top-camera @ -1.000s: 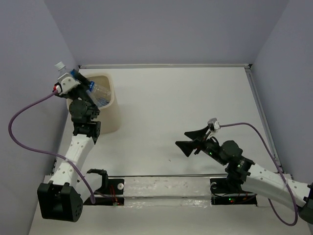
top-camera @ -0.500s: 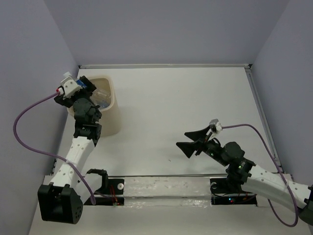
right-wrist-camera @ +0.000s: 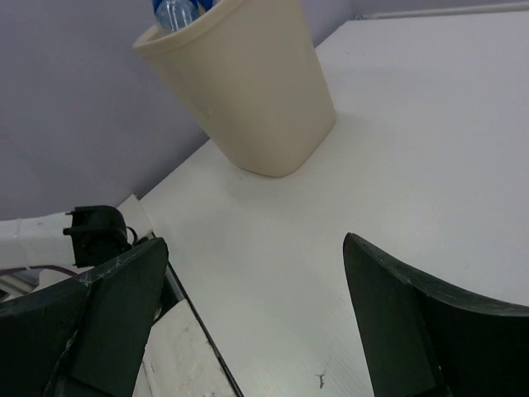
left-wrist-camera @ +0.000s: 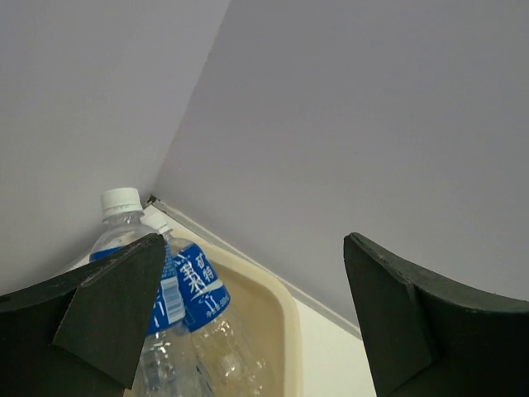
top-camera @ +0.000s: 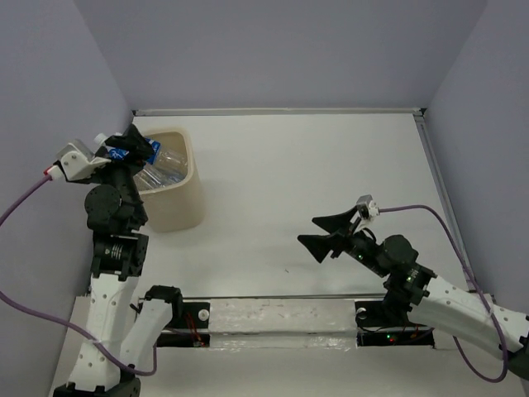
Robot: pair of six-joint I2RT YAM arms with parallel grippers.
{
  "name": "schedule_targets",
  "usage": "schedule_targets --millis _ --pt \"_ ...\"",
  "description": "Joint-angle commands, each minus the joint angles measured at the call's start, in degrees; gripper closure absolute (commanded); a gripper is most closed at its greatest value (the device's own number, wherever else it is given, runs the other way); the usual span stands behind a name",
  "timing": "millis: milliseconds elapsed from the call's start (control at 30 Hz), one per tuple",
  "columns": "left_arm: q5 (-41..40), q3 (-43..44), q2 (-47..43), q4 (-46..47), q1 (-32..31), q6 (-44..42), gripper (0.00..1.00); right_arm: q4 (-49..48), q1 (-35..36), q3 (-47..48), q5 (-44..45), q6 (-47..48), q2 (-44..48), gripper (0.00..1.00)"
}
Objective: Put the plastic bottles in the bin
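Note:
The beige bin (top-camera: 178,208) stands at the table's back left, close to the left wall. Several clear plastic bottles (top-camera: 162,165) with blue labels lie in it, their tops above the rim. In the left wrist view a white-capped bottle (left-wrist-camera: 122,203) and a blue-labelled one (left-wrist-camera: 195,286) lean inside the bin's rim (left-wrist-camera: 286,316). My left gripper (top-camera: 124,152) hangs open at the bin's left rim, holding nothing (left-wrist-camera: 254,248). Over the table's right middle my right gripper (top-camera: 307,232) is open and empty (right-wrist-camera: 254,244), facing the bin (right-wrist-camera: 248,91).
Purple walls close the table in on the left, back and right. A metal rail (top-camera: 442,190) runs along the right edge. A small dark mark (top-camera: 287,270) is on the white tabletop. The left arm's base (right-wrist-camera: 95,236) shows in the right wrist view.
My left gripper has opened and let its bottle drop among the others in the bin. The left arm has risen a little and turned at the bin's left rim. My right arm has barely moved.

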State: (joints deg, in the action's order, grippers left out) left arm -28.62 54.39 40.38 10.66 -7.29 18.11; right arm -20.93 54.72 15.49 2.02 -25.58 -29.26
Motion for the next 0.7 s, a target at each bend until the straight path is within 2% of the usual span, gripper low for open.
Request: schedule_targets --millis 0,100,167,200,233,300,333,367,400,467,533,567,600,633,667 --pt "3.7 -3.4 -6.9 -6.2 0.2 3.4 0.01 -0.3 -0.1 3.9 -0.6 1.7 0.3 0.08" --pt "9.1 -4.4 -10.7 -6.4 0.2 3.4 0.01 1.0 -0.1 5.4 -0.3 2.5 -0.3 0.1" --pt "16.9 -3.9 -12.1 -6.9 0.2 4.7 0.01 3.0 -0.1 8.2 -0.3 3.6 -0.9 0.21" --pt "20.3 -3.9 -12.3 -6.9 0.2 5.1 0.01 4.0 -0.1 9.7 0.0 4.6 -1.2 0.29" --pt "27.7 -4.0 -12.9 -6.6 0.2 5.9 0.01 6.7 -0.1 11.2 0.3 5.0 -1.2 0.45" --pt "35.9 -4.5 -13.4 -6.4 0.2 6.5 0.01 9.8 -0.1 14.5 1.1 6.1 -1.0 0.63" --pt "39.5 -4.9 -13.9 -6.1 0.2 6.8 0.01 11.2 -0.1 16.1 1.6 6.5 -0.6 0.77" --pt "46.2 -6.0 -15.1 -5.6 0.2 6.9 0.01 13.7 -0.1 18.9 2.7 7.1 -0.2 0.97" --pt "49.3 -6.5 -15.6 -5.3 0.2 6.7 0.01 14.7 -0.1 19.8 3.3 7.3 1.0 1.0" --pt "57.1 -7.8 -17.5 -6.2 0.2 5.3 0.01 17.2 -0.1 22.2 5.0 7.9 2.6 1.0" --pt "59.5 -8.2 -18.7 -7.8 -0.4 4.0 0.01 17.9 -0.1 22.8 6.3 7.7 4.8 1.0" --pt "60.1 -8.3 -19.1 -8.4 -1.2 3.5 0.01 17.9 -0.1 22.9 7.3 7.6 5.2 0.93" --pt "60.1 -9.0 -20.2 -9.2 -2.8 3.2 0.01 17.9 -0.1 23.3 7.8 7.5 5.3 0.72" --pt "59.8 -9.3 -20.9 -9.5 -3.4 2.7 0.01 17.9 -0.1 23.5 8.6 7.8 4.7 0.58" --pt "59.6 -9.9 -21.8 -9.6 -4.6 2.6 0.01 18.4 -0.1 24.3 9.0 8.1 4.0 0.37"
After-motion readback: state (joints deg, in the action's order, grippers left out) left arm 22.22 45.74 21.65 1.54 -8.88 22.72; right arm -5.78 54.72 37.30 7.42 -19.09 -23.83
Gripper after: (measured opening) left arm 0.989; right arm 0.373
